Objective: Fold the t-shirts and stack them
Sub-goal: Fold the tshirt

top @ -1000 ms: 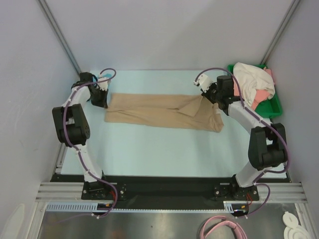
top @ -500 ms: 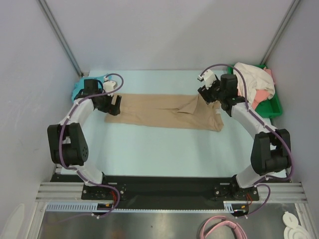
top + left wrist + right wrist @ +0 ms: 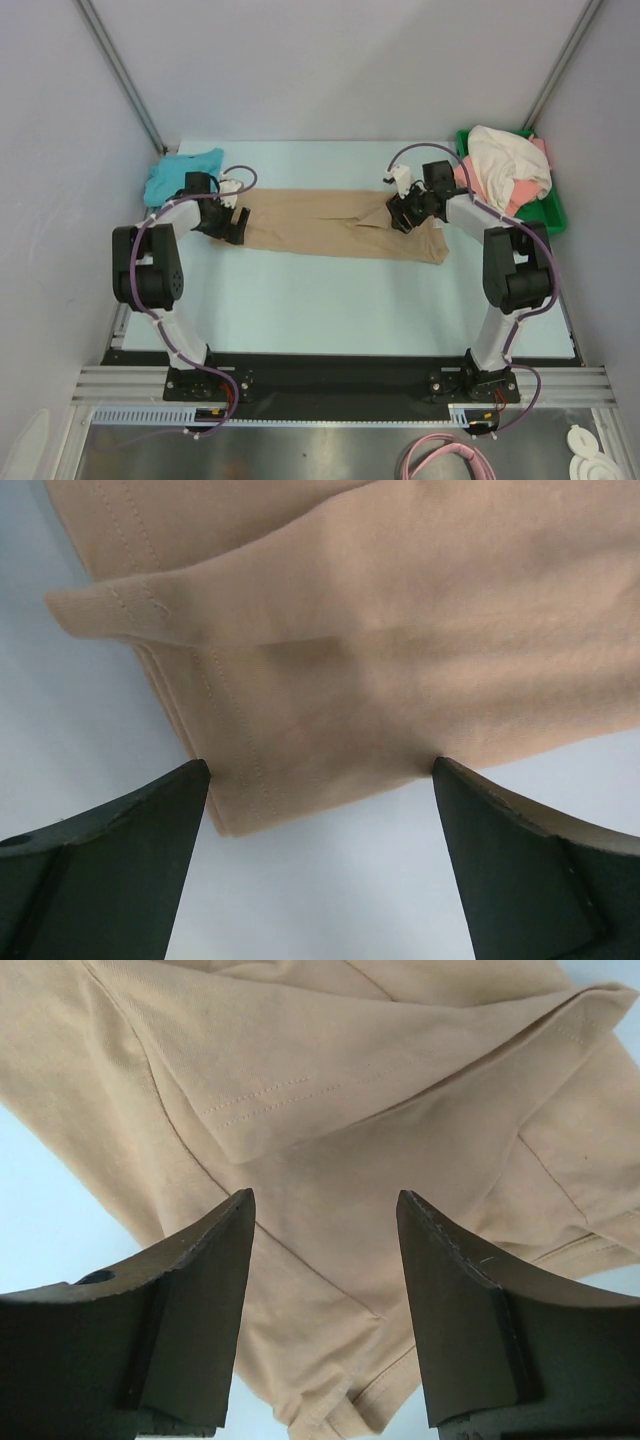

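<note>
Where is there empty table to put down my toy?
The wide bare strip of table between the tan shirt and the arm bases is free, also the narrower strip behind the shirt. Crowded: teal shirt back-left, green tray of piled shirts back-right.

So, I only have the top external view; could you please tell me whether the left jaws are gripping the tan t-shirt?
Observer: No. In the left wrist view the left jaws stand wide open, and the tan t-shirt just lies on the table with its hemmed edge between their tips.
Operator: Thank you, and the right jaws?
Observer: Open too, gripping nothing; a folded-over flap with a stitched hem lies just beyond them.
</note>
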